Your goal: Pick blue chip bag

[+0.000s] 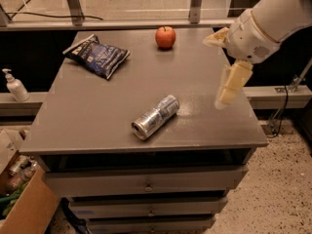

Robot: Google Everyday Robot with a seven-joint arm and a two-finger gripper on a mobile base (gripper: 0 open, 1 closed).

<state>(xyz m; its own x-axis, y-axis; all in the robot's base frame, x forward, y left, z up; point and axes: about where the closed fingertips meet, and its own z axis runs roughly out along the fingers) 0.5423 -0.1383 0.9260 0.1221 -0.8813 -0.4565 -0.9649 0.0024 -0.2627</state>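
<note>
Blue chip bag point(96, 56), lying flat near the back-left corner of the grey table point(97, 126), its long axis slanted and its pale sealed edge turned toward that corner. It touches nothing else. The apple point(165, 37) stands near the back edge to its right, and the silver can point(156, 116) lies on its side toward the front, both well apart from the bag.

Handling, by judgement: the bag is probably light, air-puffed and crinkly. Its film is likely slippery and yields under pressure, and the contents are easily crushed. A flat pinch across the puffed middle, or over one long side edge, should gather enough film to lift it. A hard squeeze risks breaking the chips, and a shallow nip may slide off.

The gripper point(213, 72) hangs over the right side of the table, across the tabletop from the bag. Its two pale fingers are spread apart with nothing between them. Below the tabletop are drawers point(146, 184). A soap bottle point(14, 86) and a cardboard box point(24, 213) stand off to the left.
</note>
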